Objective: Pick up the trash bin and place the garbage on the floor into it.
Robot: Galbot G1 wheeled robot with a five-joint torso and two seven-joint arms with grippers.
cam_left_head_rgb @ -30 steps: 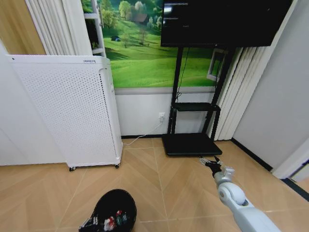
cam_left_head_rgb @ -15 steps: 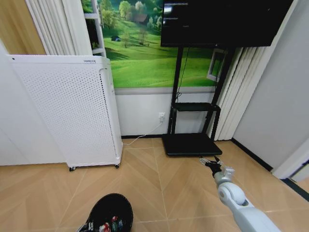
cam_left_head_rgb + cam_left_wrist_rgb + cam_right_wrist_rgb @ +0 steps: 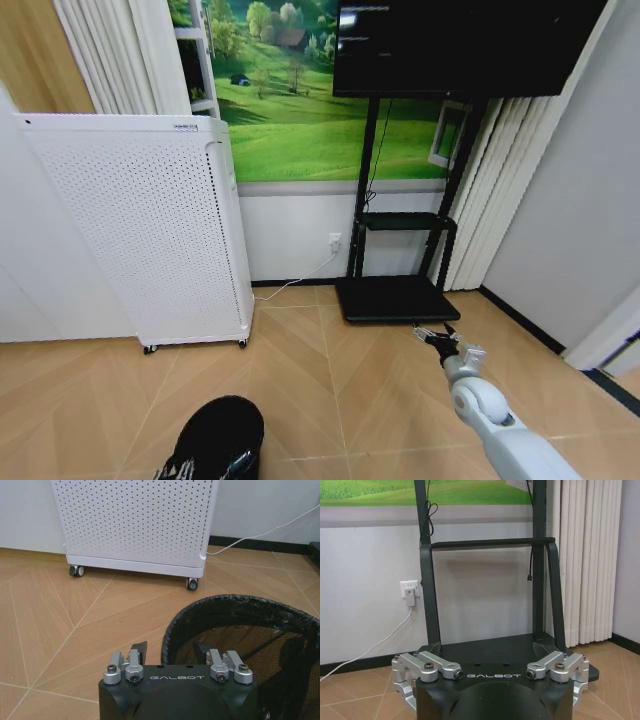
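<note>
Trash bin (image 3: 240, 630): being released at its near rim by the left hand (image 3: 172, 652), one finger outside, one inside; black mesh.
Left hand: opening at the rim.
Bin position: low at the head view's bottom edge (image 3: 222, 432), over the parquet floor (image 3: 330, 400), near the white perforated appliance (image 3: 135, 525).
Hidden: bin's lower part cut off; contents not readable.
Right hand (image 3: 432, 338): held out over the floor near the TV stand (image 3: 485, 580); fingers spread apart.

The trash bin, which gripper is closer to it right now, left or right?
Left. The left gripper straddles the trash bin rim, one finger outside, one inside. The right gripper hangs well off, over bare floor near the TV stand.
</note>
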